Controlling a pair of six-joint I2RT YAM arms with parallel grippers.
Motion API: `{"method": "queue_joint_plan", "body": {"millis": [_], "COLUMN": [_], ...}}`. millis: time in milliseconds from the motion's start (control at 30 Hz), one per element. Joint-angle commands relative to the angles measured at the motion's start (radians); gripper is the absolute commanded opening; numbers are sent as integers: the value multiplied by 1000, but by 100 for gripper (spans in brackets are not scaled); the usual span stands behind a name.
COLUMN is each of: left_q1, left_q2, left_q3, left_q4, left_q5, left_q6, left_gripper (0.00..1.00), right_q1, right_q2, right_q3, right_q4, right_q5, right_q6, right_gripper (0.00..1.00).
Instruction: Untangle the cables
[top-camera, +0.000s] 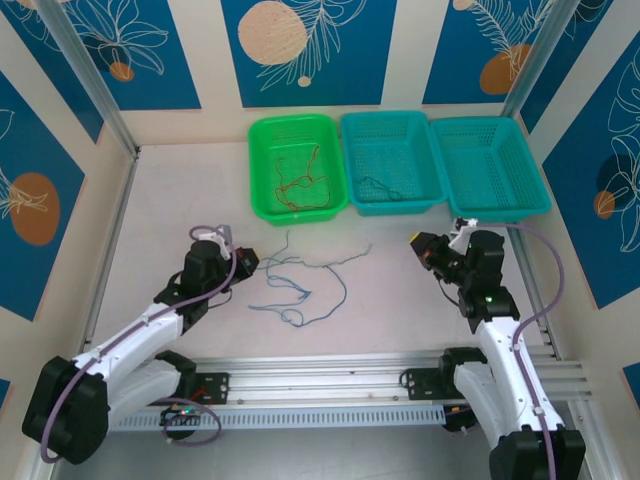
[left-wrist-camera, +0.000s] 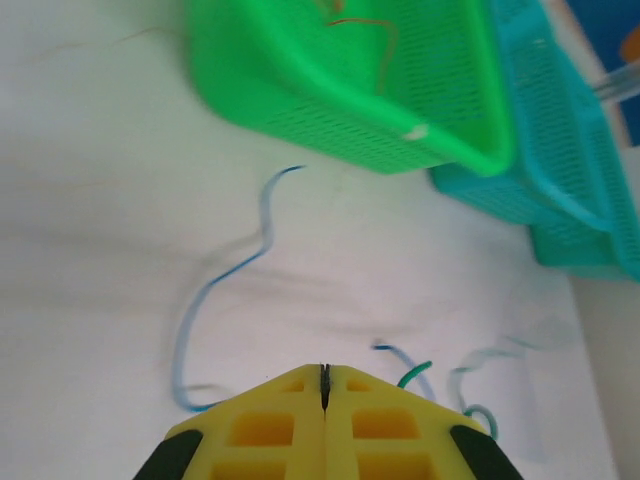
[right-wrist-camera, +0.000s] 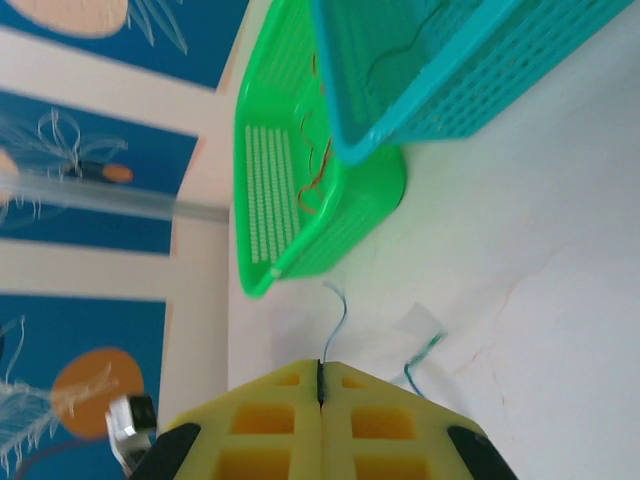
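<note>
Several thin blue-grey cables lie tangled on the white table between the arms. My left gripper is shut just left of the tangle. In its wrist view the left gripper has nothing visible between the yellow pads, a blue cable curves ahead, and a short green cable piece lies at its right. My right gripper is shut to the right of the cables. On the table beyond the right gripper a blue cable runs away toward the green basket.
Three baskets stand along the back: a green basket holding red-orange wires, a middle teal basket with a dark green wire, and a right teal basket. An aluminium rail crosses the near edge.
</note>
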Motion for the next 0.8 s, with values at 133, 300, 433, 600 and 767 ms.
{"method": "queue_joint_plan", "body": {"millis": [133,300,433,600,767], "left_q1": [-10,-25,-52,-98,-109], "left_q2": [40,14,23,27,24], "left_q3": [43,107,167,236,257], "left_q4": [149,116,99,33,11], "left_q5": [153,172,249,252,247], "left_q6": [118,167,207,254,258], "left_gripper": [1,0,0,0,0], "right_q1": [32,198,486,690,738], "right_q2": [51,120,236,386,525], "right_q3": [16,139,268,325,364], "right_q4": [178,180,31,48,53], "right_q5": [-52,-73,75,114,130], "right_q6": [118,-136,-547,-863,-980], "right_gripper": [0,5,39,69,75]}}
